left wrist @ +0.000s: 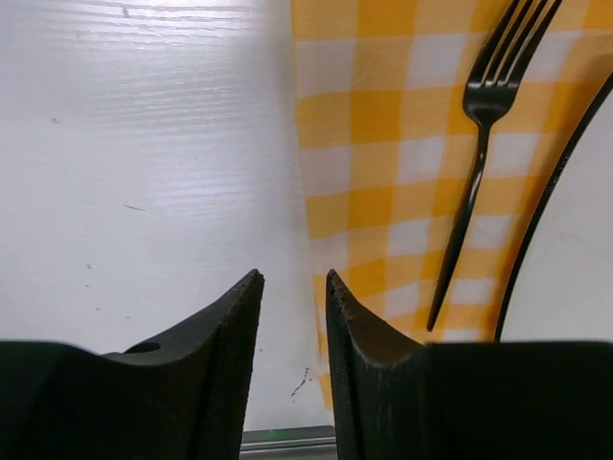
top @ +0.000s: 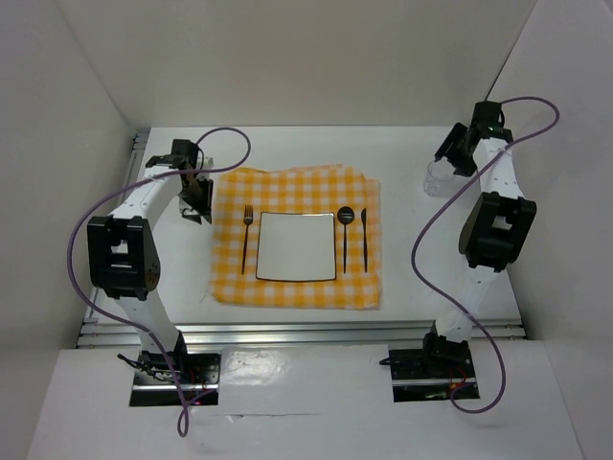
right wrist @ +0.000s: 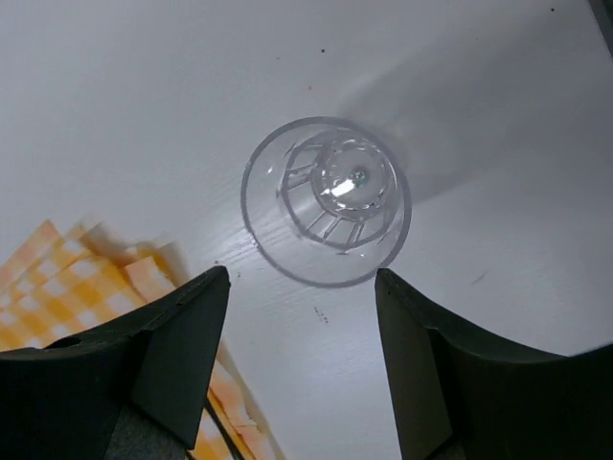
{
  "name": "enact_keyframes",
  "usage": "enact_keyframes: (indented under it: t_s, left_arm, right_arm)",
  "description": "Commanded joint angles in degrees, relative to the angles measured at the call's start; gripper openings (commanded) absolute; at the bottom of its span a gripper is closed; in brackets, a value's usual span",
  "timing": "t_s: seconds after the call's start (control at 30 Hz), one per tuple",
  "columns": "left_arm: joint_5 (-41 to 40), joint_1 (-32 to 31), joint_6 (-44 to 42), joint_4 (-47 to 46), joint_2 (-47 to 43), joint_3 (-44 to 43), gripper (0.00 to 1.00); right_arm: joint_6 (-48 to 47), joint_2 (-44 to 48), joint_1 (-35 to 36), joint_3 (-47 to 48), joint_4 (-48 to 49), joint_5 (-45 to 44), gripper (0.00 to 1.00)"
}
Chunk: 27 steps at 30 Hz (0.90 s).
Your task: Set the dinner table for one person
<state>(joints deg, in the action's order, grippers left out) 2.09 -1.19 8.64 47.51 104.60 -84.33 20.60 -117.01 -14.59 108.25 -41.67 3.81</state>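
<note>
The white dinner table (top: 287,149) carries a yellow-and-white checked cloth (top: 287,187). On the cloth lie a white square plate (top: 297,246), a black fork (top: 246,235) to its left, and a black spoon (top: 345,230) and black knife (top: 364,238) to its right. A clear glass (top: 436,179) stands upright on the bare table right of the cloth. My right gripper (right wrist: 303,273) is open wide and empty, just short of the glass (right wrist: 326,201). My left gripper (left wrist: 292,276) is empty with a narrow gap, low over the cloth's left edge (left wrist: 383,144), near the fork (left wrist: 479,134).
An aluminium rail (top: 306,332) runs along the table's near edge, and another runs along the left side (top: 137,153). White walls enclose the table at the back and both sides. The cloth's folded corner (right wrist: 57,278) lies left of the right gripper.
</note>
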Motion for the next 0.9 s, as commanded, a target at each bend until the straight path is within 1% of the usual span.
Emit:
enact_keyframes:
  t_s: [0.0, 0.1, 0.2, 0.3, 0.4, 0.43, 0.63, 0.83, 0.87]
  left_arm:
    - [-2.5, 1.1, -2.2, -1.3, -3.1, 0.4, 0.4]
    - [-3.1, 1.6, -2.2, -1.3, -3.1, 0.9, 0.4]
    - [-3.6, 2.2, -2.2, -1.3, -3.1, 0.9, 0.4]
    - [-3.6, 2.2, -2.2, -1.3, -3.1, 0.9, 0.4]
    - [-3.6, 2.7, -2.2, -1.3, -2.6, 0.4, 0.4]
    - [-3.6, 2.7, -2.2, -1.3, -2.0, 0.4, 0.4]
    - [-2.5, 2.7, -2.2, -0.7, -1.5, -0.1, 0.4]
    - [-2.5, 2.7, -2.2, -0.7, -1.5, -0.1, 0.4]
    - [-2.0, 2.7, -2.2, -0.7, -1.5, -0.1, 0.4]
  right_arm:
    - [-1.7, -6.9, 0.4, 9.0, -5.2, -4.5, 0.7]
    - [-2.3, -11.1, 0.4, 13.4, -6.4, -7.3, 0.7]
    - [-2.9, -11.7, -0.1, 13.4, -5.9, -9.0, 0.69]
    - [-4.1, -11.7, -0.1, 11.3, -4.6, -9.5, 0.67]
    - [-4.1, -11.7, -0.1, 10.1, -3.9, -9.5, 0.67]
    - [-4.1, -11.7, -0.1, 10.1, -3.9, -9.0, 0.65]
    - [-5.1, -7.9, -0.1, 10.1, -3.2, -8.4, 0.64]
    - [-7.9, -2.1, -0.1, 10.8, -3.2, -15.5, 0.64]
    - [-8.6, -0.8, -0.1, 9.8, -3.2, -16.4, 0.64]
